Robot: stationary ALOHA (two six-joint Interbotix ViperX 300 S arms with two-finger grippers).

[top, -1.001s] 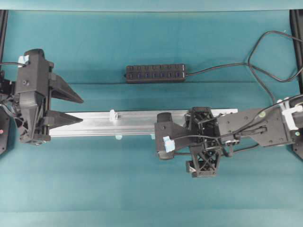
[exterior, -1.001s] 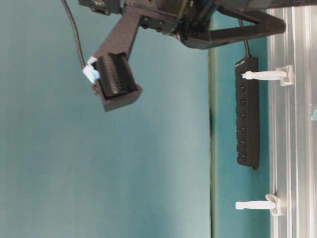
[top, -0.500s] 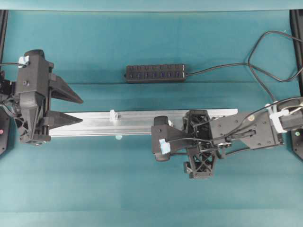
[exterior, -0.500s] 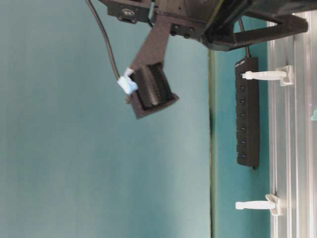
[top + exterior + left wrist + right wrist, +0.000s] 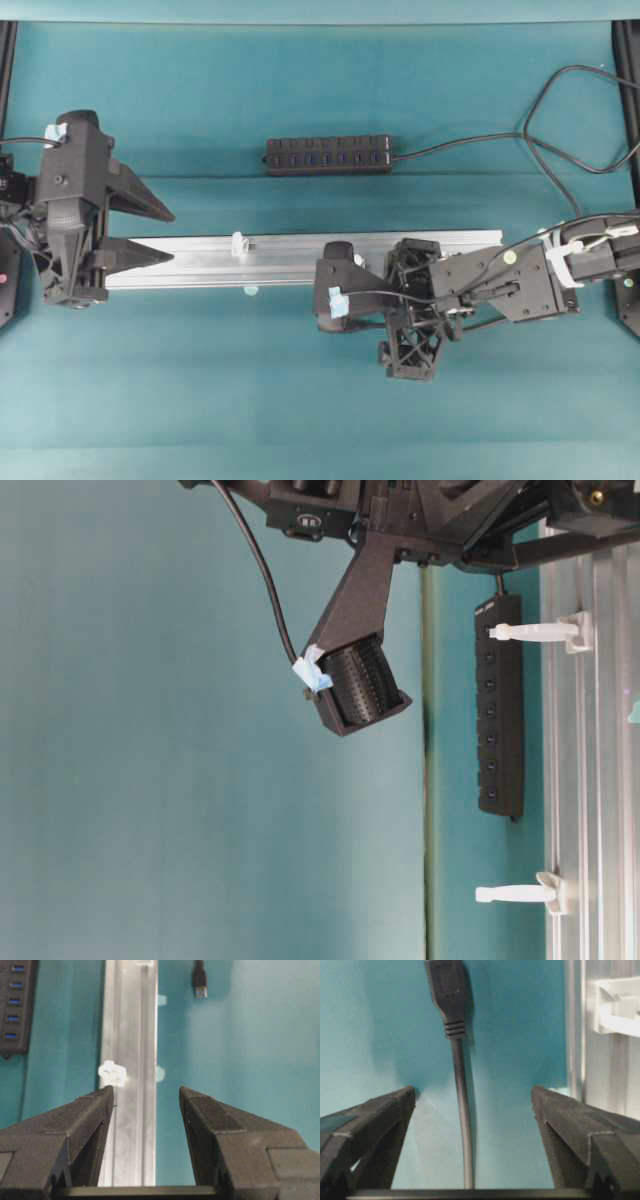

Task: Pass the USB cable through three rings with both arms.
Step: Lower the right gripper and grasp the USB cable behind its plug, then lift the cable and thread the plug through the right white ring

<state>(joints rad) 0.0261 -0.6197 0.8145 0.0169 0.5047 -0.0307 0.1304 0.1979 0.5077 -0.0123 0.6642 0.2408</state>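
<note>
Teal cloth covered the table (image 5: pixel 300 400), and on it lay the following.

Aluminium rail (image 5: pixel 290 258): long, silver, lying across the middle of the overhead view.

Rings: one translucent whitish ring (image 5: pixel 239 243) stood on the rail towards its left end; the table-level view showed two rings (image 5: pixel 535 631) (image 5: pixel 515 892) standing off the rail, well apart.

USB cable (image 5: pixel 461 1110): thin, black, lying flat on the cloth beside the rail, its plug (image 5: pixel 445 990) pointing away from the right wrist camera; the left wrist view showed the plug's metal tip (image 5: pixel 200 993) far ahead.

USB hub (image 5: pixel 328 155): black multi-port bar, beyond the rail, its own lead trailing off to the right.

Right gripper (image 5: pixel 472 1105): released, fingers spread either side of the cable, touching neither it nor the rail.

Left gripper (image 5: pixel 146 1096): released, fingers apart over the rail's left end, grasping nothing, a ring just ahead of one fingertip.
</note>
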